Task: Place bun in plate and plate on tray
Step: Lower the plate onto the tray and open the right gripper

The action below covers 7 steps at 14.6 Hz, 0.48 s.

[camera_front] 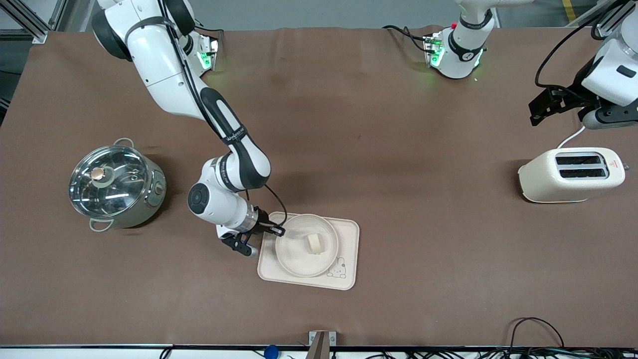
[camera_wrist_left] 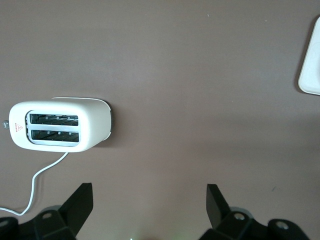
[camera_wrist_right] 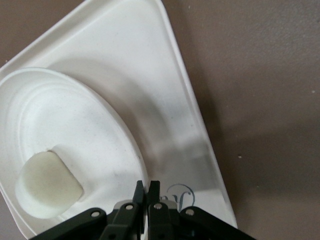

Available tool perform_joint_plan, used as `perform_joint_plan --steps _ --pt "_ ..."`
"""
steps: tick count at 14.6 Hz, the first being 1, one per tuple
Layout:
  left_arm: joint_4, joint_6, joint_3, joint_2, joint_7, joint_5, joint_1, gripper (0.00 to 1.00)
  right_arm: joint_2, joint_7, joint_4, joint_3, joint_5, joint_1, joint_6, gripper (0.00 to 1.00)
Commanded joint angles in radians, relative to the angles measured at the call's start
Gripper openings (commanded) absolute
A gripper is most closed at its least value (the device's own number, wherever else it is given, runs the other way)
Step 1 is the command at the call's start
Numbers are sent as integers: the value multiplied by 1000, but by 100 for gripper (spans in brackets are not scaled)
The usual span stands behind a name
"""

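Note:
The round cream plate (camera_front: 294, 262) lies within the rectangular rabbit tray (camera_front: 348, 238), with the small pale bun (camera_front: 315, 243) in it. My right gripper (camera_front: 275, 232) is shut on the plate's rim at the side toward the right arm's end. In the right wrist view its fingertips (camera_wrist_right: 146, 187) pinch the rim of the plate (camera_wrist_right: 35, 82). The bun (camera_wrist_right: 47, 185) sits in the dish and the tray (camera_wrist_right: 150, 70) shows beneath. I cannot tell whether the plate rests flat. My left gripper (camera_front: 541, 107) is open and empty over bare table by the toaster, jaws wide apart (camera_wrist_left: 149, 200), waiting.
A steel pot with a glass lid (camera_front: 114, 187) stands toward the right arm's end. A cream toaster (camera_front: 573, 174) with a white cord stands toward the left arm's end, also in the left wrist view (camera_wrist_left: 60, 125). A tray corner (camera_wrist_left: 312, 65) shows there too.

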Motion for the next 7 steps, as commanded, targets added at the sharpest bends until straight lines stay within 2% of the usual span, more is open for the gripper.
perform_joint_plan --steps 1,3,4,5,6,7 --pt "-4 3 -1 -3 11 -18 7 100 9 0 28 8 10 -15 -4 0" --pt "-4 3 -1 -3 11 -18 9 100 14 3 30 8 10 -15 -3 1" --pt "-4 3 -1 -3 11 -18 10 100 14 5 28 8 10 -14 -3 13" --pt "-4 2 -1 -3 11 -18 10 100 14 3 27 8 10 -14 -1 43" --pt "-4 2 -1 -3 11 -18 10 100 12 5 27 8 10 -9 1 68" --pt "-5 2 -1 -3 11 -18 10 100 8 8 27 10 10 -6 1 74"
